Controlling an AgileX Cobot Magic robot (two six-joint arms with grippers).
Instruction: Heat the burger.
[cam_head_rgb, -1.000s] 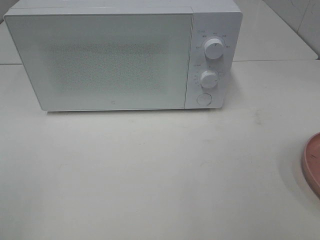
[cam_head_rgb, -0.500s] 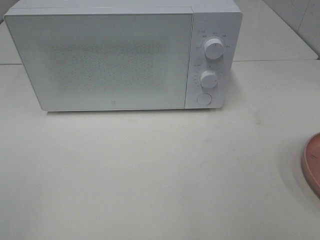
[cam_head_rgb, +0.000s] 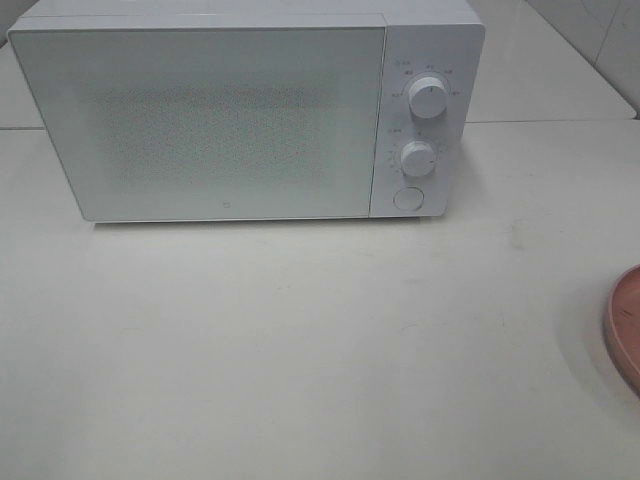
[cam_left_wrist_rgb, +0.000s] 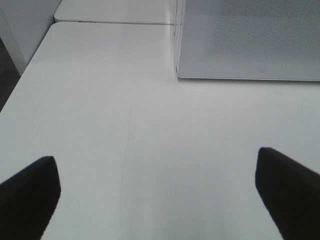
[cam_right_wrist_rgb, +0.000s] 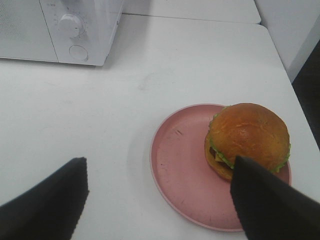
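Observation:
The burger (cam_right_wrist_rgb: 248, 139), with a golden-brown bun and green lettuce frill, sits on a pink round plate (cam_right_wrist_rgb: 185, 170) in the right wrist view. My right gripper (cam_right_wrist_rgb: 160, 200) is open above the plate, its dark fingers either side of it, touching nothing. In the exterior high view only the plate's rim (cam_head_rgb: 625, 325) shows at the right edge; the burger and both grippers are out of that view. The white microwave (cam_head_rgb: 240, 110) stands at the back with its door shut. My left gripper (cam_left_wrist_rgb: 160, 192) is open and empty over bare table in front of the microwave's left part.
The microwave has two knobs (cam_head_rgb: 430, 97) and a round button (cam_head_rgb: 406, 198) on its right panel. The white table's right edge (cam_right_wrist_rgb: 287, 75) runs close to the plate. Its left edge (cam_left_wrist_rgb: 20, 85) shows in the left wrist view.

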